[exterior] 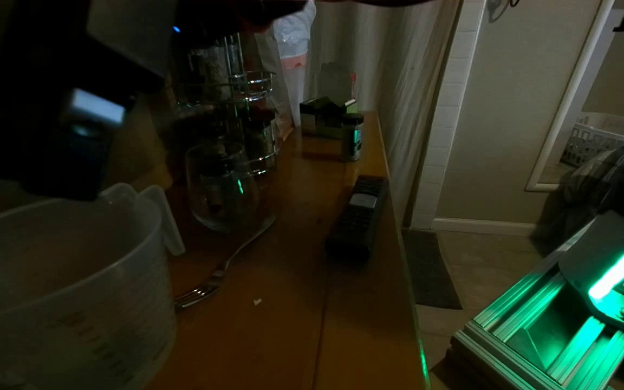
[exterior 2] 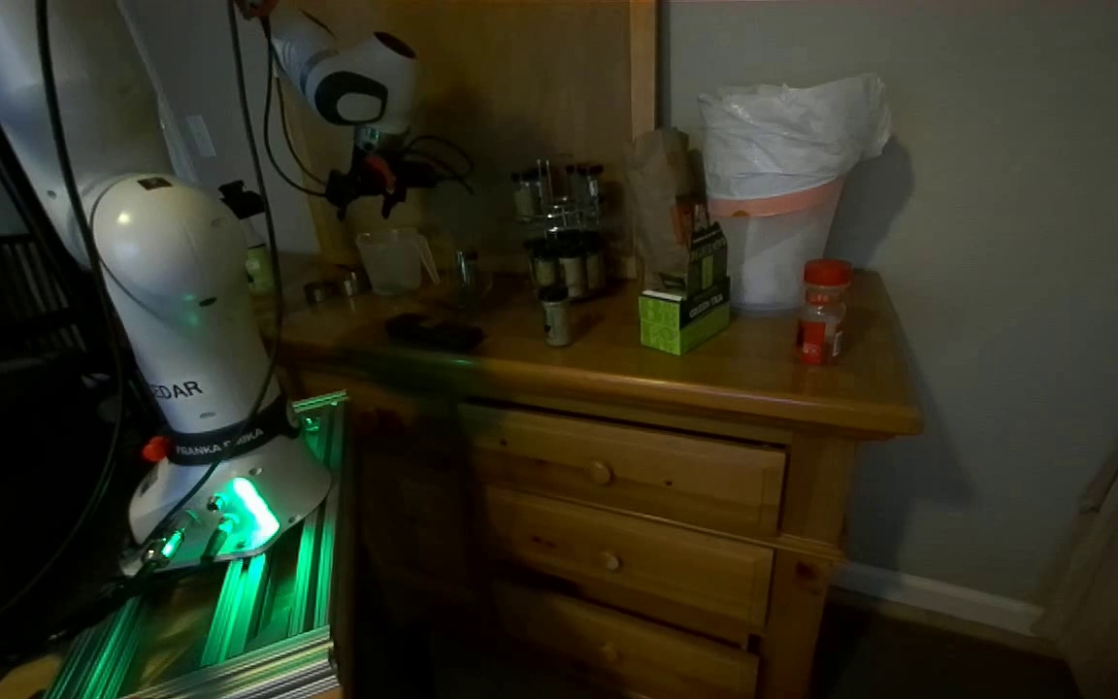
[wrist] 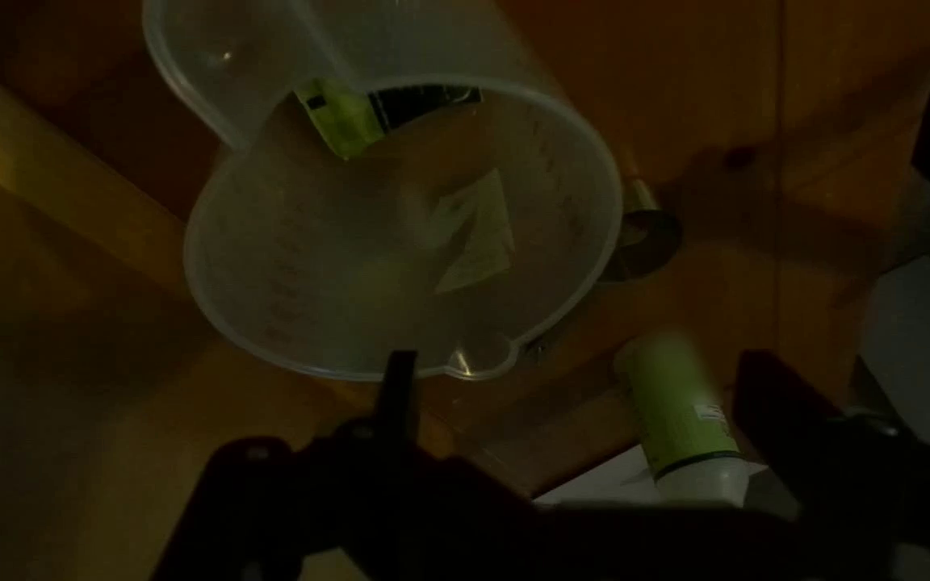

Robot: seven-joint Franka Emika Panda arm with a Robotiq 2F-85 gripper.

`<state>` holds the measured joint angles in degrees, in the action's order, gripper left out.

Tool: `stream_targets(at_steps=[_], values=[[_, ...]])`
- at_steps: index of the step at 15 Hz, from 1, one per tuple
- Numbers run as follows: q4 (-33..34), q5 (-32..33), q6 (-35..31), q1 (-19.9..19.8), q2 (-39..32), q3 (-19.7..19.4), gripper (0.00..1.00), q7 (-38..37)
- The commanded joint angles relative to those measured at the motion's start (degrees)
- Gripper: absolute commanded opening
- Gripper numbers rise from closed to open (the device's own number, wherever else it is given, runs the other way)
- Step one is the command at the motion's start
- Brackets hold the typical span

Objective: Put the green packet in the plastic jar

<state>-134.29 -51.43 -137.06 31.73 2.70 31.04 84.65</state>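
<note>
Green packet (wrist: 344,121): one, flat, with a black section toward one end. Location: within the rim of the plastic measuring jug (wrist: 283,242), on the handle side, as the wrist view shows. Whether flat on the jug's floor or propped on its wall cannot be told.

Jug: translucent milky plastic, upright, with handle, pouring spout and printed graduations. Second item within its rim: pale slip (wrist: 477,234), flat, angular, too dim to read.

Robotiq gripper (exterior 2: 365,207): one, black, hanging above the jug in both exterior views. Jaws apart, with a wide gap between the fingertips in the wrist view. Through that gap, farther off, appears a green bottle (wrist: 667,395), white at one end and partly hidden by the gripper body.

Wooden dresser (exterior 2: 617,374): supports the jug and the pieces below; drawers (exterior 2: 695,473) with round knobs (exterior 2: 601,473).
– Stemless glass (exterior: 220,203), clear, upright, near the jug.
– Fork (exterior: 216,277), metal, tines just beside the jug.
– Remote-type handset (exterior: 352,222), black, with a grey panel, lying near the dresser's edge.
– Spice rack (exterior 2: 559,216), wire, tiered, filled with dark-capped jars (exterior 2: 572,269).
– Spice shaker (exterior 2: 556,320), single, dark-capped, upright, in front of the rack.
– Carton (exterior 2: 661,325), green and black, with a raised flap.
– Brown paper bag (exterior 2: 659,204), behind the carton.
– Bucket (exterior 2: 772,257), white, pink-banded, with a white plastic bag (exterior 2: 782,141) over it.
– Red-capped shaker jar (exterior 2: 819,325), upright, toward the dresser's end.

Panda arm base (exterior 2: 210,495): beside the dresser, with a lit green panel.
</note>
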Motion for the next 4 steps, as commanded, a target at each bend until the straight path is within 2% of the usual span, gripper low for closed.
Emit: stream_targets(at_steps=[1, 2, 3, 4], values=[[-12.11, -14.92, -8.32, 2.95, 13.61, 0.74, 1.00, 4.90], [-14.11, -18.23, -10.39, 4.31, 16.26, 0.72, 1.00, 5.52], [-7.79, -11.56, -7.06, 2.73, 7.60, -0.02, 1.00, 3.73], [-9.97, -13.88, -8.60, 3.77, 10.34, -0.06, 1.00, 4.11]])
